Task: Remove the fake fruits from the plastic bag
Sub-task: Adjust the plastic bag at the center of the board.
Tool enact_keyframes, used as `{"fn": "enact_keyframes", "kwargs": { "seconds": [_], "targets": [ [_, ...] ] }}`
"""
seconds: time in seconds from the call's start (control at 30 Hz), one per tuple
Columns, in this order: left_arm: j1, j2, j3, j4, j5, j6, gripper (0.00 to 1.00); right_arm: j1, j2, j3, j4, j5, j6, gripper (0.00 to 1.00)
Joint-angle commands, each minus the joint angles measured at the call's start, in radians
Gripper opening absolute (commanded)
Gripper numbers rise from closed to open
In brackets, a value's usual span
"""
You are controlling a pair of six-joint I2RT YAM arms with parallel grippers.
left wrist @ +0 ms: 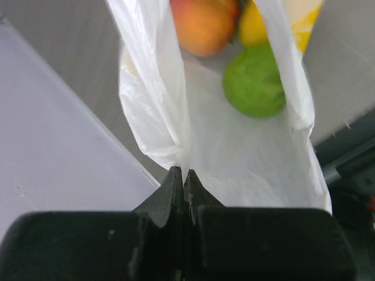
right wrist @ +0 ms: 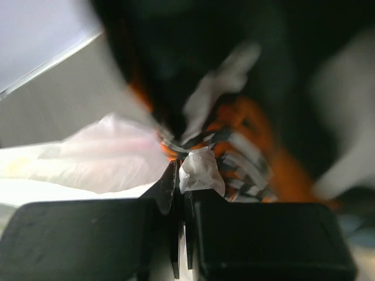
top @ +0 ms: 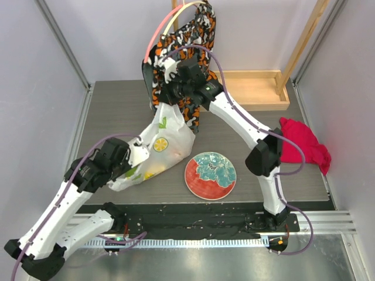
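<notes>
My left gripper [left wrist: 183, 173] grips the thin translucent white plastic bag [top: 170, 137] at its near end, my right gripper [right wrist: 177, 170] its far end. Long axis: near-left to far-right.

No legible text, labels or numbers.

On the grey table [top: 117, 105], close to the front edge and a little right of the middle, a round red-and-teal floral plate [top: 210, 175], lying flat. At the right edge, a crumpled red cloth [top: 302, 145]. Toward the back right corner, a shallow wooden tray [top: 258, 91]. Hanging over the back edge near the middle, an orange-black-white patterned cloth bag [top: 196, 35] with pink and yellow handles.
</notes>
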Motion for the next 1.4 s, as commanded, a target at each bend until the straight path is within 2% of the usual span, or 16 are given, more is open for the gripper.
{"fn": "enact_keyframes", "kwargs": {
  "seconds": [0.0,0.1,0.2,0.27,0.4,0.53,0.57,0.7,0.83,0.87,0.9,0.97,1.1,1.17,1.3,1.37],
  "targets": [
    [0.178,0.115,0.095,0.384,-0.065,0.075,0.0,-0.011,0.133,0.297,0.055,0.106,-0.173,0.01],
    [0.483,0.292,0.277,0.481,0.07,0.037,0.0,-0.015,0.184,0.37,0.174,0.137,-0.232,0.01],
    [0.652,0.467,0.528,0.474,0.19,-0.061,0.0,-0.018,0.176,0.329,0.358,0.221,-0.232,0.01],
    [0.694,0.571,0.728,0.428,0.225,-0.113,0.0,-0.024,0.184,0.348,0.427,0.258,-0.22,0.01],
    [0.71,0.591,0.867,0.399,0.325,-0.169,0.0,-0.03,0.151,0.355,0.547,0.272,-0.25,0.01],
    [0.711,0.487,0.734,0.331,0.369,-0.158,0.0,-0.048,0.02,0.173,0.599,0.232,-0.324,0.01],
    [0.711,0.429,0.691,0.313,0.376,-0.144,0.0,-0.048,-0.019,0.031,0.61,0.217,-0.348,0.01],
    [0.71,0.27,0.38,0.208,0.448,-0.02,0.0,-0.05,-0.184,-0.332,0.644,0.204,-0.421,0.01],
    [0.71,0.174,0.226,0.126,0.5,0.064,0.0,-0.048,-0.337,-0.647,0.625,0.259,-0.462,0.01],
    [0.71,0.166,0.207,0.121,0.501,0.067,0.0,-0.05,-0.357,-0.741,0.609,0.275,-0.464,0.15],
    [0.71,0.163,0.19,0.115,0.506,0.069,0.0,-0.048,-0.374,-0.773,0.527,0.258,-0.47,0.38],
    [0.71,0.172,0.169,0.093,0.524,0.064,0.0,-0.047,-0.428,-0.791,0.42,0.205,-0.45,0.65],
    [0.71,0.195,0.181,0.079,0.57,-0.007,0.0,-0.016,-0.527,-0.689,0.135,0.039,-0.372,0.75],
    [0.708,0.208,0.199,0.104,0.59,-0.052,0.0,0.031,-0.578,-0.591,0.078,-0.013,-0.344,0.75],
    [0.71,0.225,0.219,0.135,0.641,-0.147,0.0,0.128,-0.6,-0.526,0.058,-0.029,-0.37,0.72],
    [0.708,0.235,0.227,0.161,0.679,-0.227,0.0,0.168,-0.572,-0.534,0.064,-0.049,-0.417,0.64]
  ]
}}
